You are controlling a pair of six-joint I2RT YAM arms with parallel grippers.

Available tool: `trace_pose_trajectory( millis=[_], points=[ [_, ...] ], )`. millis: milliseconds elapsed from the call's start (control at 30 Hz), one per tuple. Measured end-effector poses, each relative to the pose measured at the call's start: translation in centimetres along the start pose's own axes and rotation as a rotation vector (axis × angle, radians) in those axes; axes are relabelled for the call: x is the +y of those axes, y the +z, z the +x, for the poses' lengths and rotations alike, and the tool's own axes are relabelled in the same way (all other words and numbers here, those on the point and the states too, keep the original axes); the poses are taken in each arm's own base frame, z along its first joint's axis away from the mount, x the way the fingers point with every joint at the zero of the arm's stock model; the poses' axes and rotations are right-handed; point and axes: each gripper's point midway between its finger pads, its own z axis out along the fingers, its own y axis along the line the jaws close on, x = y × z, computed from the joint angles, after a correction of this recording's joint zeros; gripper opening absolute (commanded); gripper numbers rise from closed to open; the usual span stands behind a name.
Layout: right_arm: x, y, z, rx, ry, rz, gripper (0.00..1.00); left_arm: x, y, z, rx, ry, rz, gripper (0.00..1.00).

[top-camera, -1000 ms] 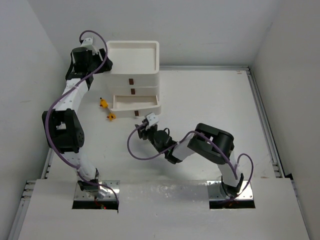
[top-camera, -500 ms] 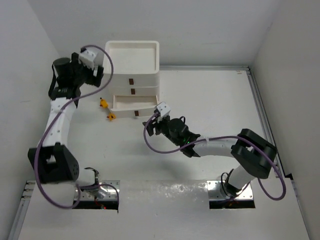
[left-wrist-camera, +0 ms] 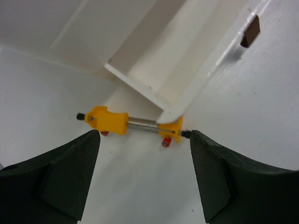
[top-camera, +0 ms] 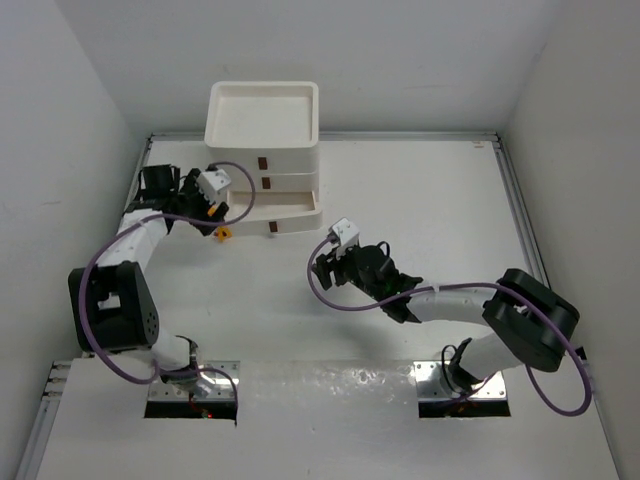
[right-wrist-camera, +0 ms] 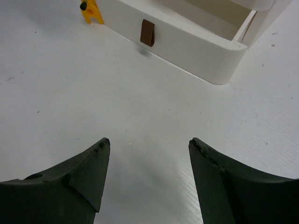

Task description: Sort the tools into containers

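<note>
1 yellow tool [left-wrist-camera: 110, 122] lies unsorted beside the open drawer [right-wrist-camera: 196, 39], left gripper [left-wrist-camera: 145, 140] and right gripper [right-wrist-camera: 149, 142] both spread empty

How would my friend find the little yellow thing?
Look for the big white drawer box at the back of the table. Its bottom drawer is pulled open, and the yellow tool lies on the table beside that drawer's left corner. Nothing else there is bright yellow.
</note>
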Motion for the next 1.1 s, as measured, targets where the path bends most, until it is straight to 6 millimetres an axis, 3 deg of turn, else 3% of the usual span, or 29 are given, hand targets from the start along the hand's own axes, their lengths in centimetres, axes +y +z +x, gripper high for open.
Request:
trace_pose_trajectory(
  millis=[67,133,233,333,400,467,667,1000,1100],
  points=[
    [0.0,-0.2,-0.1,-0.006,0.01,0.002,0.67,0.7,0.6,-0.3,0.006,-0.074,0.006,0.68],
    [-0.2,-0.6,0.2,-0.012,0.025,0.009,0.67,3.0,1.4,-0.4,0.017,-0.219,-0.06,0.68],
    [-0.5,-1.1,1.0,-0.007,0.047,0.025,0.66,5.3,1.4,1.8,0.03,-0.45,-0.216,0.71],
    [-0.6,-1.1,1.1,-0.007,0.066,0.034,0.65,5.1,1.2,4.9,0.061,-0.66,-0.327,0.76],
    [-0.6,-1.1,1.1,-0.008,0.073,0.034,0.65,4.2,1.5,6.0,0.081,-0.765,-0.361,0.8],
    [-0.6,-1.1,1.0,-0.01,0.079,0.037,0.65,4.0,1.9,5.8,0.083,-0.821,-0.392,0.85],
    [-0.8,-1.2,0.9,-0.02,0.102,0.049,0.64,4.9,3.2,4.6,0.042,-0.908,-0.491,0.86],
    [-0.7,-1.2,1.2,-0.015,0.121,0.05,0.64,3.8,6.1,10.2,0.19,-1.024,-0.573,0.81],
    [-0.7,-1.3,1.2,-0.014,0.121,0.05,0.64,3.5,6.4,11.2,0.223,-1.03,-0.586,0.7]
  ],
)
